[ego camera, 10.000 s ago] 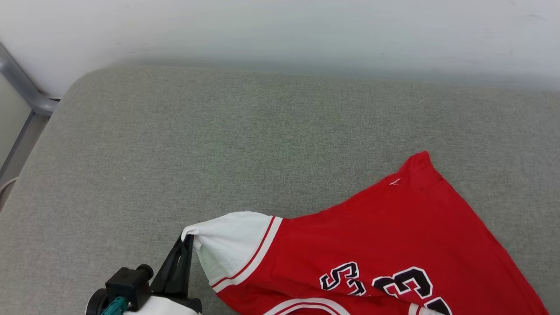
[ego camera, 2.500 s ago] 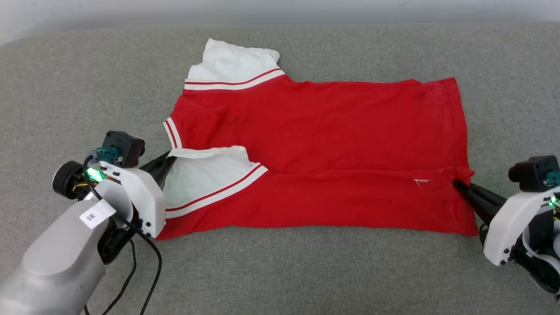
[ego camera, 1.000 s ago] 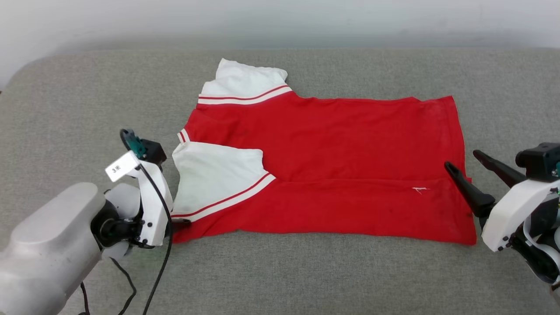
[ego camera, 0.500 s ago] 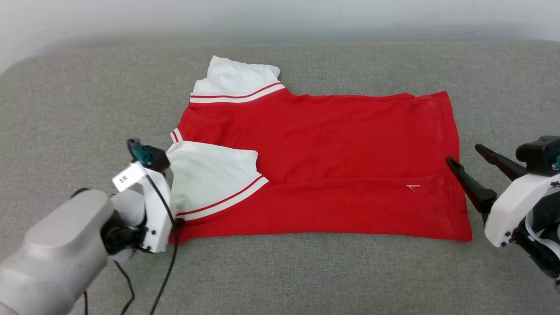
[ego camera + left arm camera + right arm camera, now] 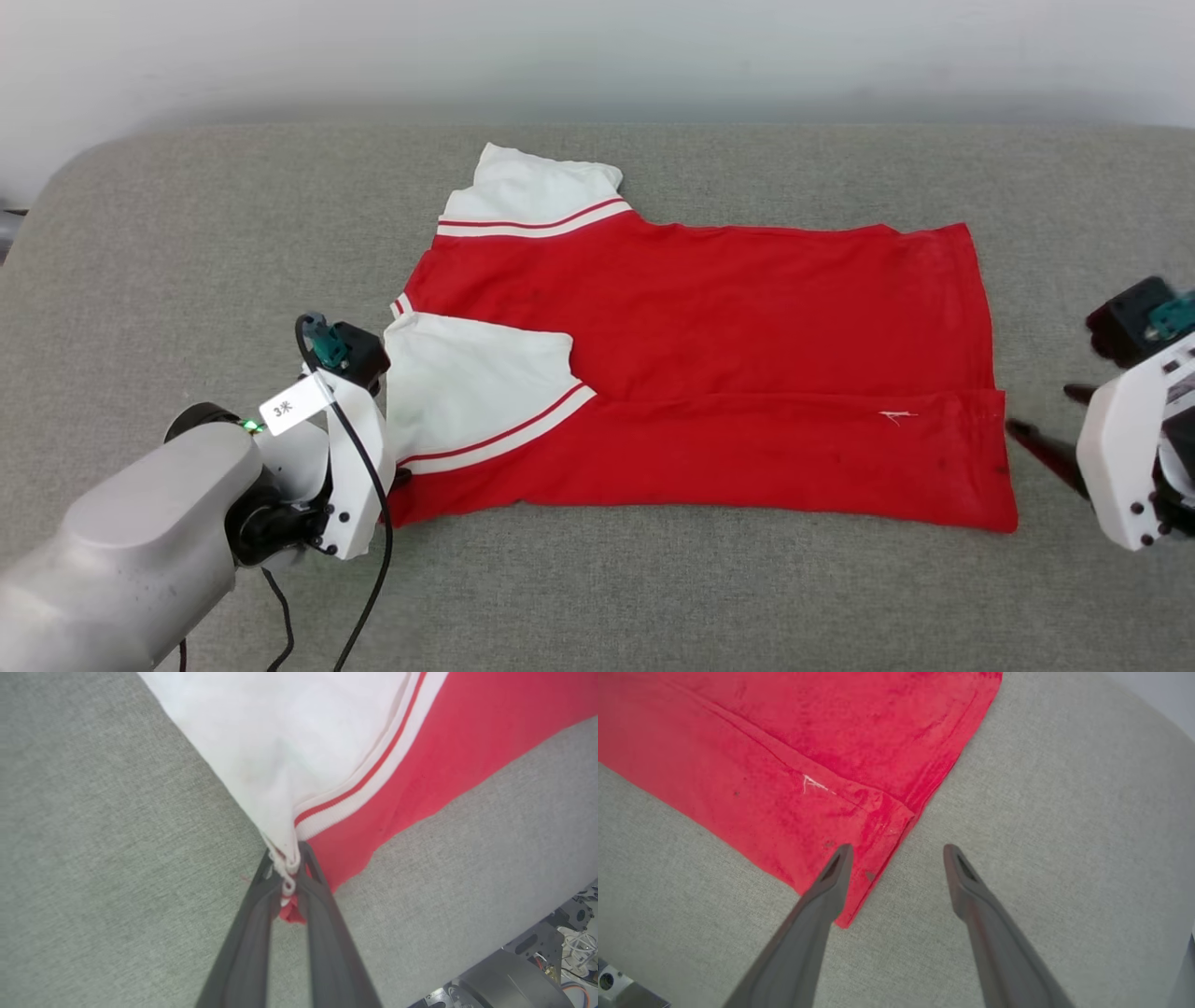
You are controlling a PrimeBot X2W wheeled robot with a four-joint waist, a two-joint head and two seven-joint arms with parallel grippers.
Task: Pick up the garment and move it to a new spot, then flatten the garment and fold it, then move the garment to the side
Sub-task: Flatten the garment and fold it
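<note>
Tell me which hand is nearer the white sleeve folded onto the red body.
Left. The left hand pinches that sleeve at its edge; the right hand hangs open beside the opposite hem.

Looks to me like a bare test room or lab, not a home. Grey fabric-covered pad (image 5: 653,597) with rounded corners, set against a plain white wall (image 5: 597,47). Paper tag (image 5: 289,408) on my left arm (image 5: 131,541). Exposed wiring (image 5: 578,946) by the rig's metal base (image 5: 509,982).
</note>
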